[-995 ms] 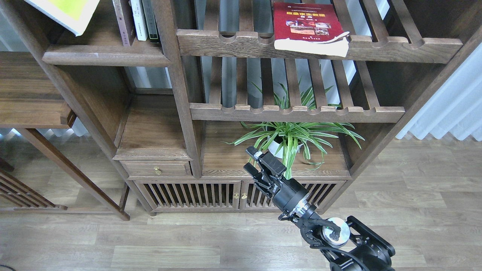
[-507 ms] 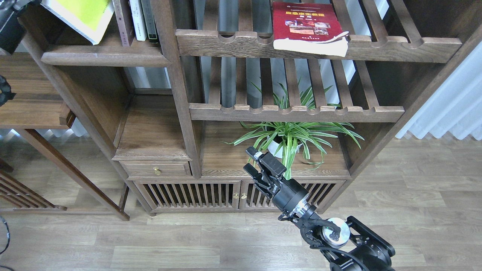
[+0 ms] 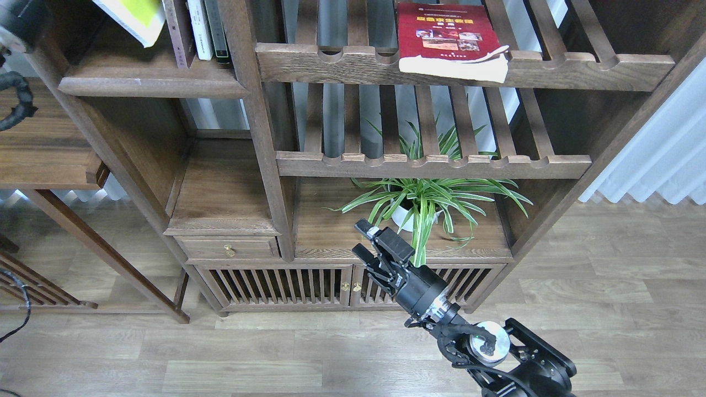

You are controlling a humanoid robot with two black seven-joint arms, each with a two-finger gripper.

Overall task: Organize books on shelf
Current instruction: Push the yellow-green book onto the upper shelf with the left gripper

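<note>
Head view shows the yellow-green and white paperback (image 3: 138, 19) tilted above the solid dark-brown wooden shelf board (image 3: 149, 85) at far left, just beside the thin upright books (image 3: 201, 27); what carries it is cut off by the frame edge, so the left hand's state cannot be told. A red paperback with small photos (image 3: 447, 36) lies flat on the slatted rack with a notched front rail (image 3: 551, 69), apparently still to be moved. My right hand (image 3: 372, 242) hangs near the spider plant (image 3: 424, 198), fingers slightly parted, holding nothing.
</note>
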